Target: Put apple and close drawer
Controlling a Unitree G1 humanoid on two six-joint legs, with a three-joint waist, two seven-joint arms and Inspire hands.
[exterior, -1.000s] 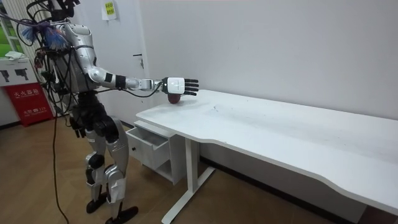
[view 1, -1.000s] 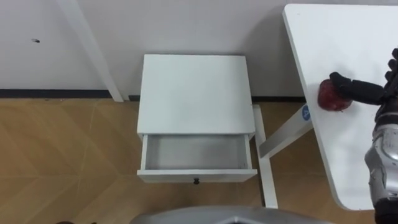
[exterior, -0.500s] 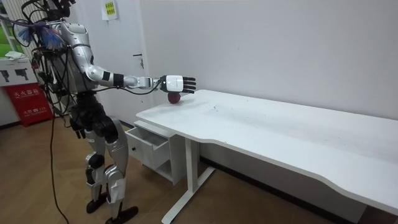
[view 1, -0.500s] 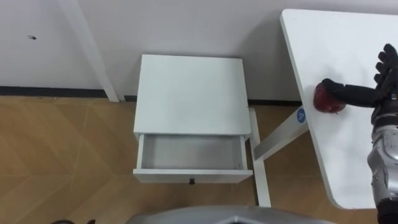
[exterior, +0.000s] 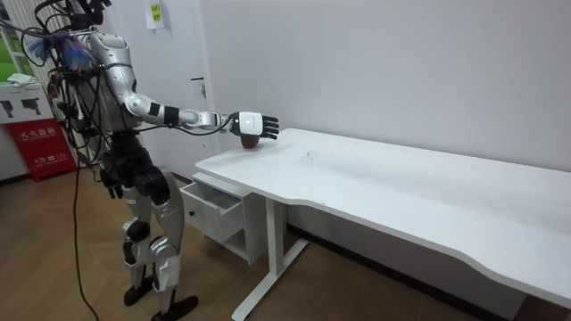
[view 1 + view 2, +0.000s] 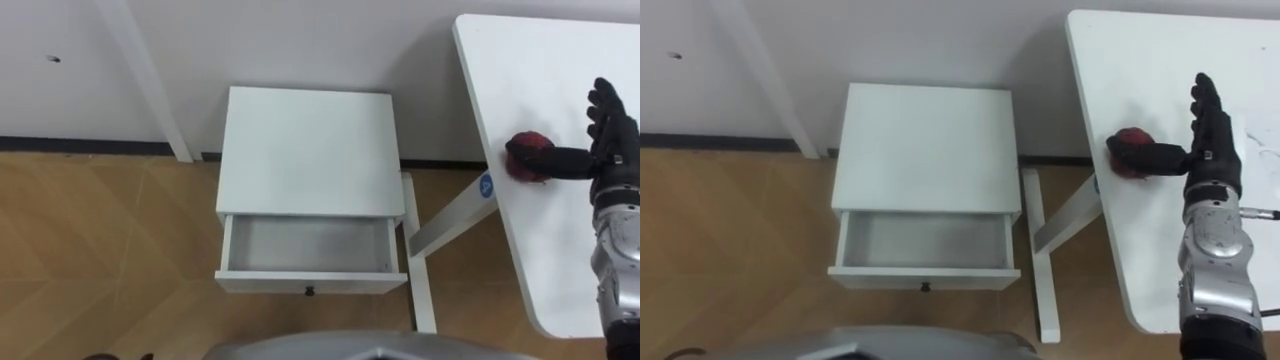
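The apple [image 6: 530,155] lies on the white table [image 6: 555,250], close to its left edge; the right hand [image 6: 612,150] sits at 3 o'clock from it, released, fingers straight and spread, thumb lying against the fruit; at 8 o'clock from the apple the drawer [image 6: 310,284] of a white cabinet [image 6: 305,150] stands pulled out toward 6 o'clock, bare inside; the robot stands before the cabinet; the left hand [image 5: 109,181] hangs by the hip in the room view, its state I cannot tell.

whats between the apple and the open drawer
Left eye view: between apple and drawer lie the desk's edge and its slanted leg; nothing loose.
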